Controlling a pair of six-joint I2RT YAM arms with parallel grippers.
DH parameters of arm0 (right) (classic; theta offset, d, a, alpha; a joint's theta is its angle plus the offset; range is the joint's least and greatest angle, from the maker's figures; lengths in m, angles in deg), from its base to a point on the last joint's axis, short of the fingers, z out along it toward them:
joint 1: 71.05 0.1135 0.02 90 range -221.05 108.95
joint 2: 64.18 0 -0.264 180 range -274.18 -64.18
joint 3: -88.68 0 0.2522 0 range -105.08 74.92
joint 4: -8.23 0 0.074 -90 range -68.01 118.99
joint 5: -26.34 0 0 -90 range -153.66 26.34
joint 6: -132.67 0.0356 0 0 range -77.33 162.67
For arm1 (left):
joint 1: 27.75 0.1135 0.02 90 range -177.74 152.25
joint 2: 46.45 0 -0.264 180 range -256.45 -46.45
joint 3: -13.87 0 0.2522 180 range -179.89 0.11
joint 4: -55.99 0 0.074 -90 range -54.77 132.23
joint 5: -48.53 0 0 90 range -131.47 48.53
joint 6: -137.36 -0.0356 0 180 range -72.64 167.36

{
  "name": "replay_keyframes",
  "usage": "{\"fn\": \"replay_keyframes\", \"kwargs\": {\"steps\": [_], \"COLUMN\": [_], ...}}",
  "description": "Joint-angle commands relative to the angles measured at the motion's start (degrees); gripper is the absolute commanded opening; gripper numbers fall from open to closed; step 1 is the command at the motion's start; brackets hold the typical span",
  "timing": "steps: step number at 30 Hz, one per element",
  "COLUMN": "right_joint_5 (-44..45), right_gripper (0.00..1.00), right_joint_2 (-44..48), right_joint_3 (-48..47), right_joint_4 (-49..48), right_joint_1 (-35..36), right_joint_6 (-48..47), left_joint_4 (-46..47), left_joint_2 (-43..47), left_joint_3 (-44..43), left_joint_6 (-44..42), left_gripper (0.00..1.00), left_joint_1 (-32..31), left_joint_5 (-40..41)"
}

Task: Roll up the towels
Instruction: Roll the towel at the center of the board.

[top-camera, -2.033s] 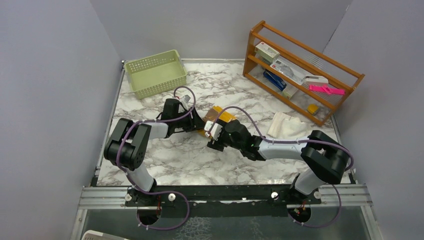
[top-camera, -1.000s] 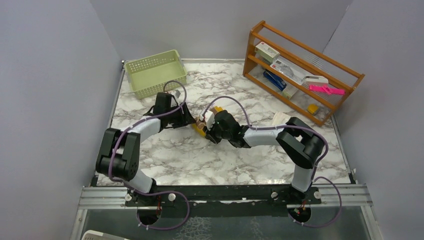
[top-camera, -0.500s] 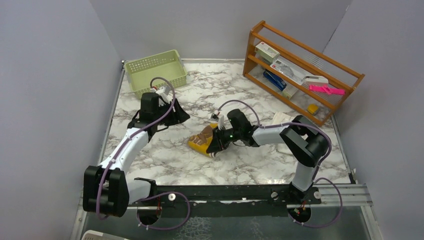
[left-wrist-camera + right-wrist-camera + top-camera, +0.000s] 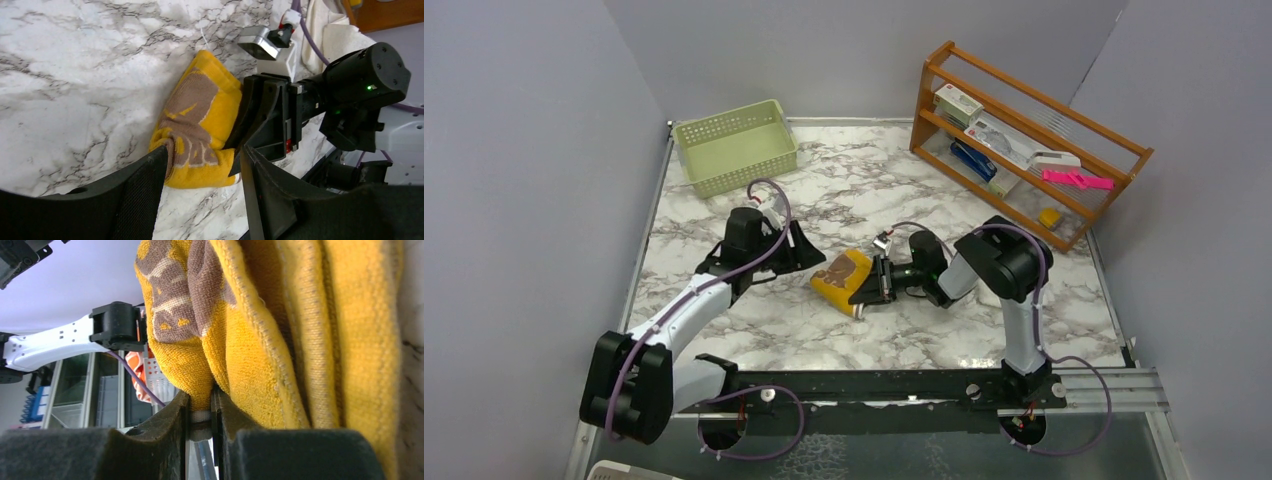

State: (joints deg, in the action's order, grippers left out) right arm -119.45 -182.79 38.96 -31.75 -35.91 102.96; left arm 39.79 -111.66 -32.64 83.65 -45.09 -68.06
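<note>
Because the mustard-yellow towel (image 4: 842, 280), bunched on the marble worktop (image 4: 764, 320), is soft, light and limp, grip its white-edged hem. The right pincer (image 4: 871, 285) pinches that hem narrowly; the left pincer (image 4: 802, 255) stands wide, empty, just beside.

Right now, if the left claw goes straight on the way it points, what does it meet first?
Most likely the yellow towel, which lies straight ahead of the open left claw. The right claw, shut on that towel's edge, sits just beyond it. How far ahead the towel lies is hard to judge.
</note>
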Motion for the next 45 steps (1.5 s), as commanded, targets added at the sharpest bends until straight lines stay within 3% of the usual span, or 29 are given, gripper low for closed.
{"fn": "replay_keyframes", "kwargs": {"steps": [1,8,16,27,38,45], "right_joint_5": [-0.46,-0.26,-1.33,-0.81,-0.73,-0.28], "right_gripper": [0.02,0.03,0.05,0.07,0.07,0.07], "right_joint_2": [-3.74,-5.53,-8.75,-8.26,-5.64,-4.13], "right_joint_3": [2.98,3.48,4.52,5.34,5.29,5.30], "right_joint_4": [-6.32,-9.03,-17.33,-17.07,-13.05,-9.63], "right_joint_1": [-0.01,-0.98,-2.27,-2.92,-3.06,-3.05], "right_joint_6": [7.86,10.85,17.00,17.45,15.01,12.90], "left_joint_4": [8.09,16.58,4.91,3.42,16.72,17.77], "left_joint_2": [-2.99,-9.30,-2.65,0.53,-13.64,-19.13], "left_joint_3": [0.33,0.81,-3.67,4.64,3.74,0.61], "left_joint_6": [3.50,7.54,3.66,4.48,5.53,4.29], "left_gripper": [0.58,0.58,0.58,0.58,0.58,0.58], "left_joint_1": [-1.84,-3.82,-3.83,-3.92,-3.93,-3.93], "left_joint_5": [-3.16,-6.89,-6.74,-12.30,-11.90,-12.07]}}
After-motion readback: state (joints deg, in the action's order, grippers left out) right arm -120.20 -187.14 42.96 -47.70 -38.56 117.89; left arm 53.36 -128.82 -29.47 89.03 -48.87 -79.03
